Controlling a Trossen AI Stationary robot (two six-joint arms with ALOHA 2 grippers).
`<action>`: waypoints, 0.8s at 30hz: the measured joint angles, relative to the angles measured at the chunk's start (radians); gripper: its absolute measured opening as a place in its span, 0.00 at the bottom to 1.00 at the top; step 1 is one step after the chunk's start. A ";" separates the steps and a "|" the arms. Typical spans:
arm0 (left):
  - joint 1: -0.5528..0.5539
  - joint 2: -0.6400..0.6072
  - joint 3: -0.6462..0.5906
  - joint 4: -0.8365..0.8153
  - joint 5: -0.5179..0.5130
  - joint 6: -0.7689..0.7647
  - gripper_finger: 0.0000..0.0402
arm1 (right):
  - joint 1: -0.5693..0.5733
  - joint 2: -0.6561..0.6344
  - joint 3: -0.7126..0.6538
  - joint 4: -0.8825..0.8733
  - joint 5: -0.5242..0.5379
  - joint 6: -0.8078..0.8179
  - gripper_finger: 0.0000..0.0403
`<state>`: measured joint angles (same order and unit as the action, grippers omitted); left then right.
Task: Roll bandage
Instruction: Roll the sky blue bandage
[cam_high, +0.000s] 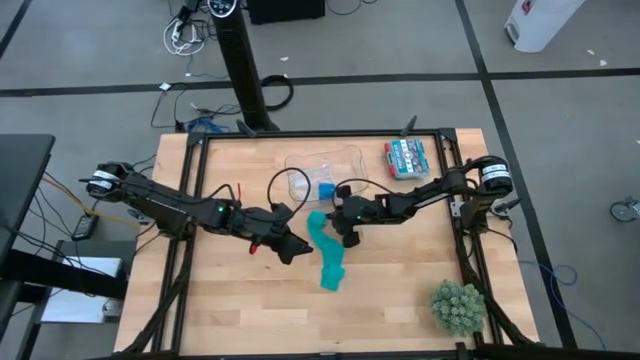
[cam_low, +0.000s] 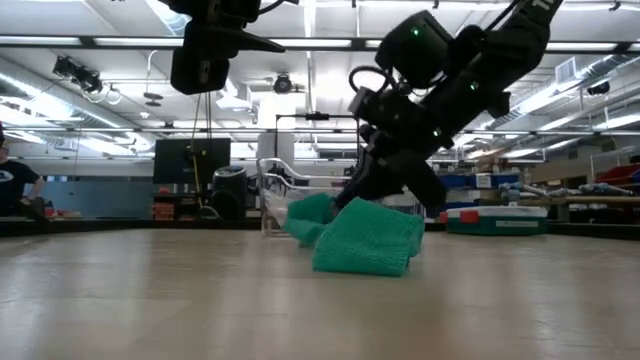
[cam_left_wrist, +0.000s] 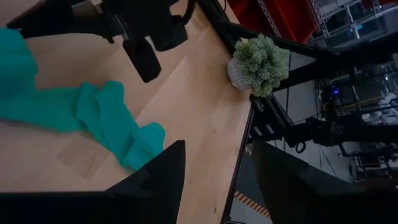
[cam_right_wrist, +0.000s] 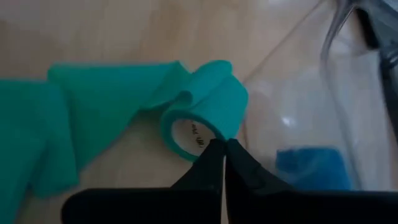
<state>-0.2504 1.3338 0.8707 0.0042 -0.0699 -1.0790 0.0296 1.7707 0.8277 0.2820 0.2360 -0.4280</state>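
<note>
Step in hand: gripping the coiled end of the bandage (cam_right_wrist: 124, 106) to begin winding. Bandage lies unrolled as a crumpled ribbon near the middle of the table (cam_high: 240, 310), running from the small coil toward the front edge. Right gripper (cam_right_wrist: 224, 146) down at the coil, fingers brought together with the tips on the coil's rim; judged pinching the coil wall, though how much fabric sits between the tips cannot be told. Left gripper (cam_high: 297, 252) raised high above the table, off the ribbon's left-edge side, jaws apart, holding nothing.

Next move, as judged: turn the coil along the ribbon while keeping the loose length flat and taut; use the left gripper to pin the ribbon. Watch for bunched folds near the free end.

Clear tray (cam_high: 322, 166) with blue roll (cam_right_wrist: 308, 167) stands just behind the coil, toward the back edge.
</note>
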 joint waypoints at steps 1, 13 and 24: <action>0.000 0.000 0.000 -0.005 0.001 0.000 0.48 | 0.005 -0.007 0.002 -0.009 0.001 0.001 0.00; 0.040 -0.043 0.001 0.003 -0.002 0.015 0.48 | 0.081 -0.314 0.006 -0.227 0.022 0.104 0.00; 0.139 -0.089 0.003 0.007 -0.023 0.115 0.48 | 0.038 -0.415 0.004 -0.521 -0.168 0.375 0.02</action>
<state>-0.1114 1.2444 0.8737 0.0114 -0.0929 -0.9641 0.0681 1.3552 0.8322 -0.2393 0.0681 -0.0534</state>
